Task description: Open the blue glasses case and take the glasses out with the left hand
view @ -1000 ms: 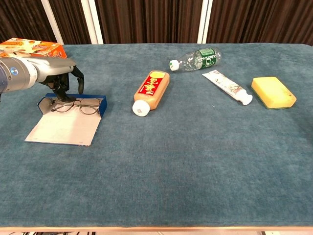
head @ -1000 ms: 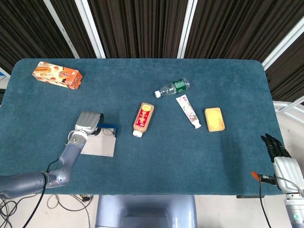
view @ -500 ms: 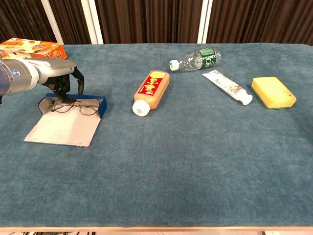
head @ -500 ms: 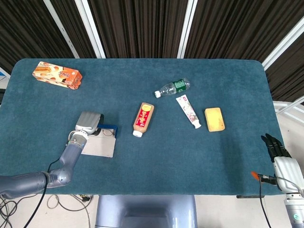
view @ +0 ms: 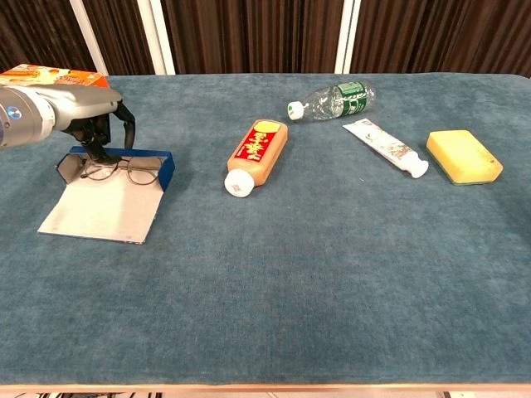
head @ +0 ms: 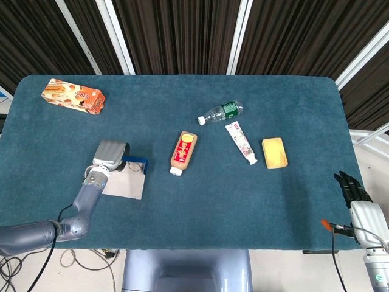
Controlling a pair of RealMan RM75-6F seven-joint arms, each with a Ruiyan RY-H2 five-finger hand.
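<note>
Blue hinged glasses case (view: 116, 170), lid lying flat open on teal cloth tabletop (view: 332, 249), left side; thin wire-framed glasses (view: 120, 172) sitting inside tray
Left robot hand (view: 101, 123) hovering over tray's far end, fingers straddling case's back wall; firm pinch or not: cannot tell
Right robot hand (head: 357, 198) hanging off tabletop edge, fingers extending, holding nothing
Risks: light case dragging along with hand; thin frame slipping or bending; frame catching on tray wall

Bright, even overhead light, no glare on the table (head: 200, 201). Shadows soft and short, tucked close under objs. Both views sharp; head view's table edges bow a bit. Curtains behind table stay dark.
</note>
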